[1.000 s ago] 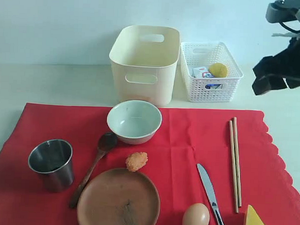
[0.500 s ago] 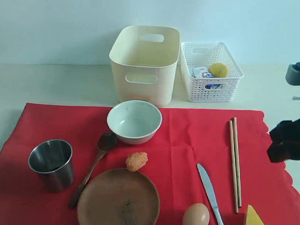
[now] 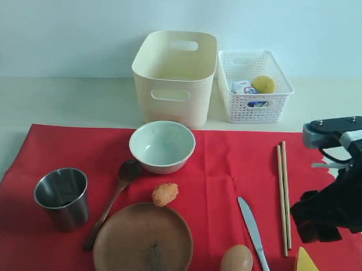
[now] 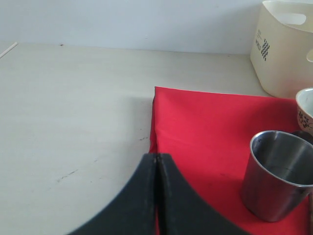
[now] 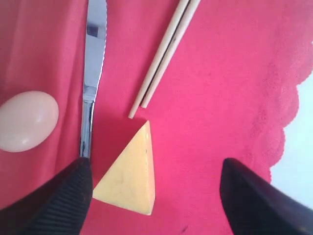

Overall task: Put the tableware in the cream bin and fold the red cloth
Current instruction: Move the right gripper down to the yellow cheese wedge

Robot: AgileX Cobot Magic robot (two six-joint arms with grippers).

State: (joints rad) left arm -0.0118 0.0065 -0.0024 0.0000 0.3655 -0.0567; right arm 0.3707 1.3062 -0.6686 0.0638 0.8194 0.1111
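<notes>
The right gripper is hanging over the red cloth with its jaws spread wide and nothing in them. The yellow cheese wedge is lying on the cloth below, between the two fingers as the wrist camera sees it. Just beside the wedge, a steel knife is lying lengthwise, a pair of chopsticks is pointing toward the wedge's tip, and an egg is resting on the knife's other side.

The left gripper is holding its jaws pressed together, empty, above the cloth's corner edge and near the shiny steel cup.

The cloth is lying flat and unfolded on the pale table, its scalloped edge on the right. All the tableware is sitting on it: the cup standing upright at the left, the dark wooden spoon between cup and round brown plate, and the pale bowl behind them. An orange lump of food is lying just beyond the plate's rim.

The cream bin is standing off the cloth behind the bowl. Just beside it, a white lattice basket is holding a lemon and a small milk carton.
</notes>
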